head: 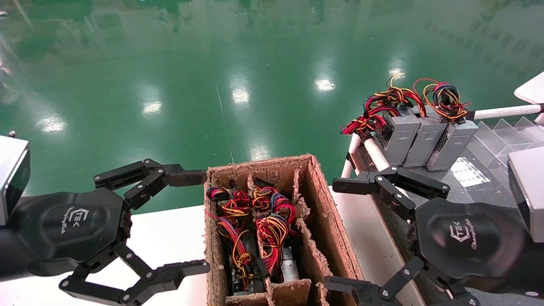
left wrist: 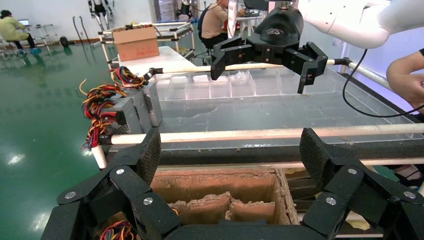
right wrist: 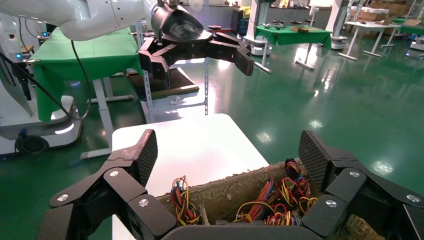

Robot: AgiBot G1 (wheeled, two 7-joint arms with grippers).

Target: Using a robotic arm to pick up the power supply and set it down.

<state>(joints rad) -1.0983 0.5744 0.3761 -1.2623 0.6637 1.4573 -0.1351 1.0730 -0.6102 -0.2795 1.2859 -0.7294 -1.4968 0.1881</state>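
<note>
Left end effector and right end effector, both spread and empty, flank cardboard box; power supply, rightmost of 3 grey units, stands on right worktop.

Grey power supply with red, yellow, orange, blue, black wires; brown cardboard box; glossy green floor

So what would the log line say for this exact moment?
left gripper: open, beside cardboard box | right gripper: open, other side | power supplies in box: untouched | three grey units: on rack
</note>
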